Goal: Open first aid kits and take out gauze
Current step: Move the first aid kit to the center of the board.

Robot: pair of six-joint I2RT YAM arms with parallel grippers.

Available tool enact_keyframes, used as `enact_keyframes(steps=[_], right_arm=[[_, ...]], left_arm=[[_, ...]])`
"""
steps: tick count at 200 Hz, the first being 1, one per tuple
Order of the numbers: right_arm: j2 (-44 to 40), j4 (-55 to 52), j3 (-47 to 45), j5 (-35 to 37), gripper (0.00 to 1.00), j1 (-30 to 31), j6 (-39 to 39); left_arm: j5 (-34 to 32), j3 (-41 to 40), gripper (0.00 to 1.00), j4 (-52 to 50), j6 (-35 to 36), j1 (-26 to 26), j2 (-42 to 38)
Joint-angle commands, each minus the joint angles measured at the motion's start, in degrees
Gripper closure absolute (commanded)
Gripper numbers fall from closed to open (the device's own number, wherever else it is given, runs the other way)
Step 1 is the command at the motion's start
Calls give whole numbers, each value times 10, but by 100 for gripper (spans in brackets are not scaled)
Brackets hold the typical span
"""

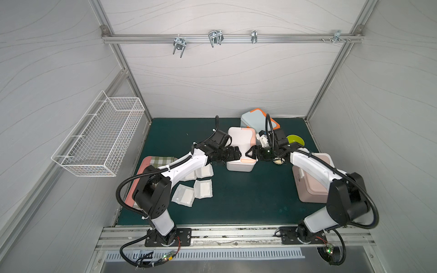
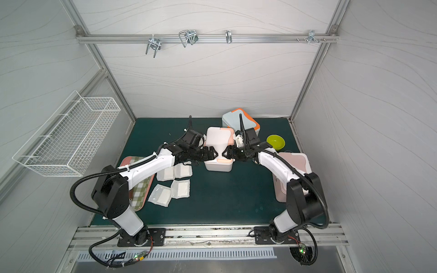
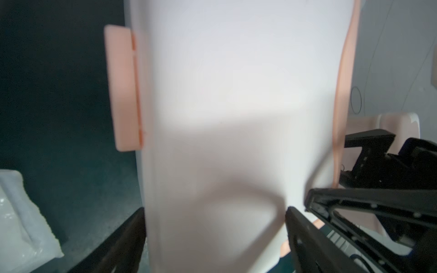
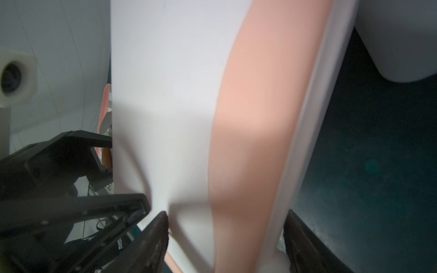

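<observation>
Three kits and four visible gauze pouches (image 2: 160, 197) are resting on the green mat (image 1: 248, 201). The pouches are lying flat at near left, apart from both grippers. The pink kit (image 1: 312, 191) is sitting near right. At centre, the white kit (image 1: 241, 139) is standing with its long axis running near to far and its clasp (image 1: 246, 160) facing near. The left gripper (image 1: 236, 153), jaws spread wide, is clamping its left side. The right gripper (image 1: 250, 152), jaws partly spread, is straddling its right edge; whether it has a grip cannot be told. The blue kit (image 1: 251, 118) is sitting farthest, skewed.
</observation>
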Motion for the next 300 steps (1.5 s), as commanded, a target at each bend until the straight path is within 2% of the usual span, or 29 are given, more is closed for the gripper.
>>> enact_keyframes(steps=[1,38,74,131,144,161,177,194,216,251,275,300], right_arm=[[-41,-61,-66,-38,25,40,-7],[-139,-92,-123,-23,23,41,-3],[-186,-107,-124,-3,20,34,-2],[-208,-130,-97,-46,19,26,4],[-224,-145,-96,-30,14,25,1],[-242,-164,-92,-5,1,12,-3],[-256,-169,-85,9,1,-4,-4],[-260,-162,-76,49,1,-16,6],[-248,-157,-57,87,1,-22,18],[-233,-96,-70,97,1,-32,17],[-207,-63,-66,90,1,-52,17],[-171,-29,-66,26,5,-86,22]], left_arm=[[77,-21,10,8,5,-77,10],[81,-53,10,26,-17,-123,-19],[74,-73,9,27,-24,-130,-68],[79,-67,9,16,-27,-130,-110],[67,-70,9,10,-25,-130,-123],[35,-71,7,-7,-17,-128,-142],[1,-67,6,-22,0,-116,-157],[6,-49,5,-39,19,-80,-161],[7,-16,5,-50,51,-24,-147],[11,41,5,-22,98,43,-72],[49,78,5,19,112,60,-8],[103,128,6,26,116,60,59]])
